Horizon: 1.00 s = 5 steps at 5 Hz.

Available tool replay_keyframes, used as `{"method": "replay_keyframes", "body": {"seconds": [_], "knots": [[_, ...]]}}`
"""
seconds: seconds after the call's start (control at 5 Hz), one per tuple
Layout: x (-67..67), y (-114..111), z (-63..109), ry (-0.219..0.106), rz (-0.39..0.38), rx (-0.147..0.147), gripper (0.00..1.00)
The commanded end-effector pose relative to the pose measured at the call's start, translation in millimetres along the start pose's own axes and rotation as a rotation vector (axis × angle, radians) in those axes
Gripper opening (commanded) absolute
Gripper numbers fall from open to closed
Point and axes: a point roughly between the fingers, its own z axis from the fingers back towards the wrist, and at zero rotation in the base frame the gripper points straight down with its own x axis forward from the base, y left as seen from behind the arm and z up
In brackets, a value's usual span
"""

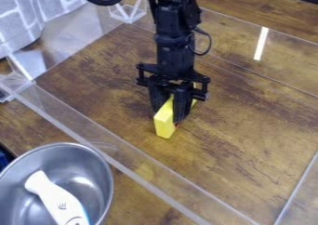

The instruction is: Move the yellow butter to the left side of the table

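We see the gripper (pixel 174 114) pointing straight down, its jaws closed on the middle of the yellow butter (pixel 165 123), whose lower end sits tilted on the dark wooden table (pixel 243 136). A clear acrylic wall (pixel 118 156) runs along the near edge, and beyond it a steel bowl (pixel 56 187) holds a white object (pixel 52 196).

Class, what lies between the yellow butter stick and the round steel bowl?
In the camera view, bare brown tabletop and a clear acrylic wall separate the yellow butter stick from the steel bowl.
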Motion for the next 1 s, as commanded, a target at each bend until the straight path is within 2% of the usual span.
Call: {"method": "replay_keyframes", "body": {"seconds": [0.0,0.2,0.8], "knots": [[3.9,12,-11.2,-0.009,0.028,0.001,0.00],[3.8,14,-14.1,-0.009,0.038,0.003,0.00],[-1.2,10,20.6,-0.053,0.008,0.003,0.00]]}}
